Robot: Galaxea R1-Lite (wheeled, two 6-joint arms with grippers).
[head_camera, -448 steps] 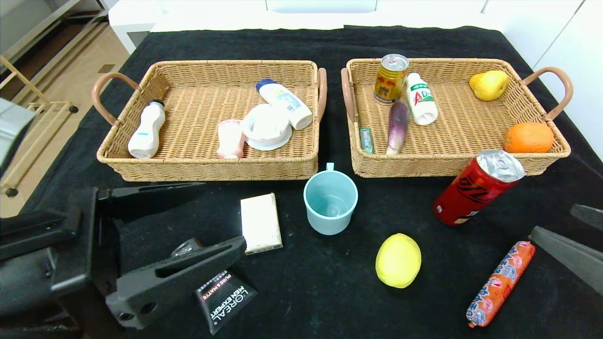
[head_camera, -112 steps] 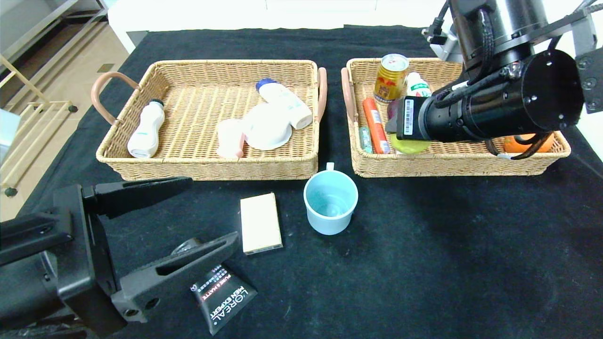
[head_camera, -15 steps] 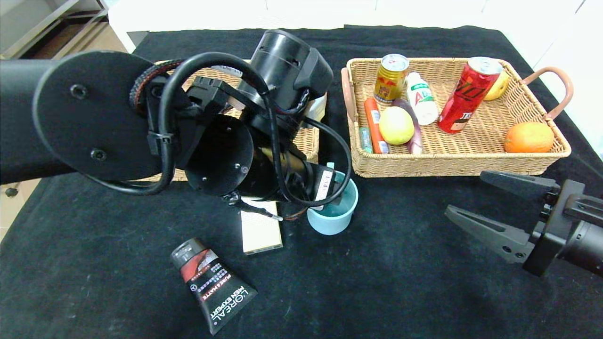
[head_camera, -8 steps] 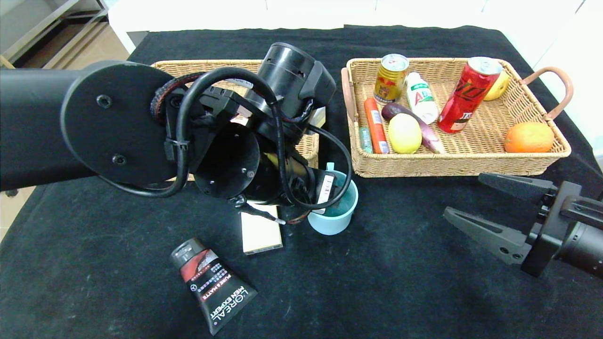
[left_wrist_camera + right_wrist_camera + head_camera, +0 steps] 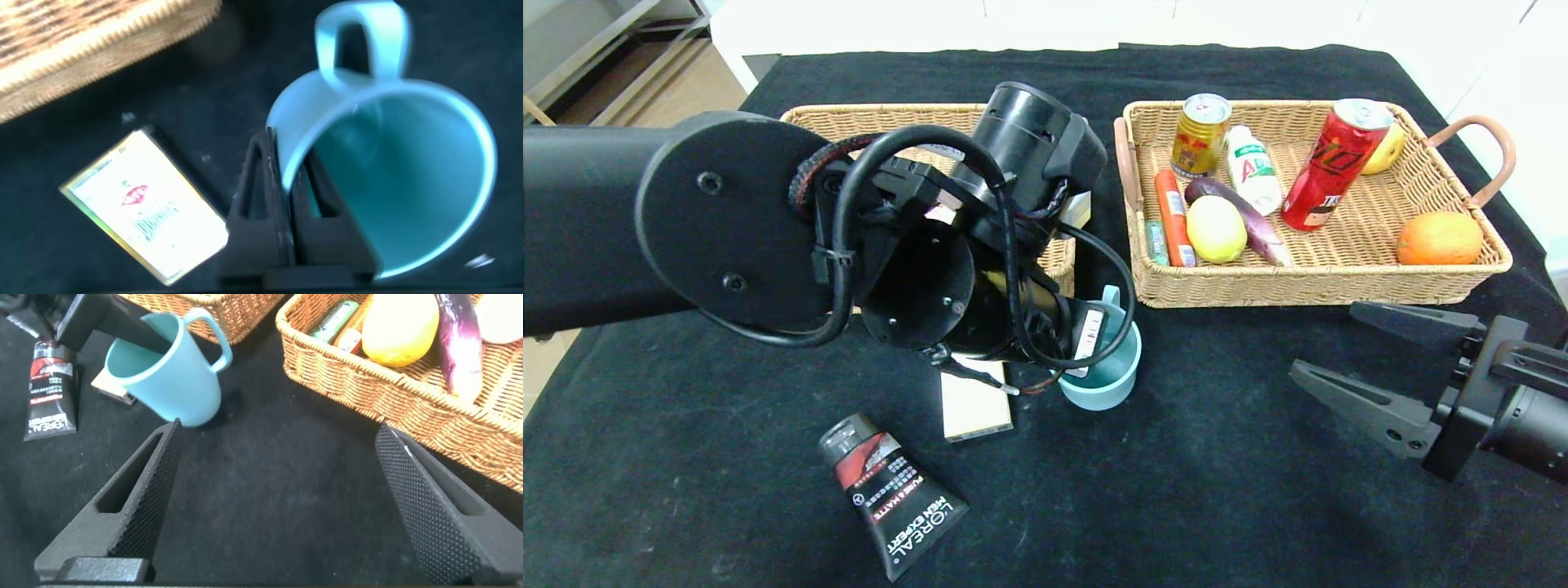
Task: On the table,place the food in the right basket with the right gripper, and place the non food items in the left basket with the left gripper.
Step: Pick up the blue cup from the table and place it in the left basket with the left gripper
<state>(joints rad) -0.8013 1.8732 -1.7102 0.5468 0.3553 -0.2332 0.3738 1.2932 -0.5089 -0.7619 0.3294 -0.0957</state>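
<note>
The left claw [image 5: 286, 184] is clamped on the mug [image 5: 392, 175] wall, one finger inside and one outside, tipping it for the lift toward the left basket [image 5: 1058, 253] just beyond. The right claw [image 5: 1347, 355] hangs wide open and empty beside the right basket [image 5: 1307, 286].

1. Beyond the far edge of the black cloth you see a white glossy surface [image 5: 1078, 20], brightly lit, with faint vertical seams running across it.
2. To your right, a white panelled wall [image 5: 1515, 73] runs along the side.
3. At your upper left, tan wood-look flooring [image 5: 645, 102] shows below a grey metal shelf frame [image 5: 596, 45].
4. A pale wooden rail [image 5: 533, 109] pokes in at the left edge.
5. The light is even and bright.
</note>
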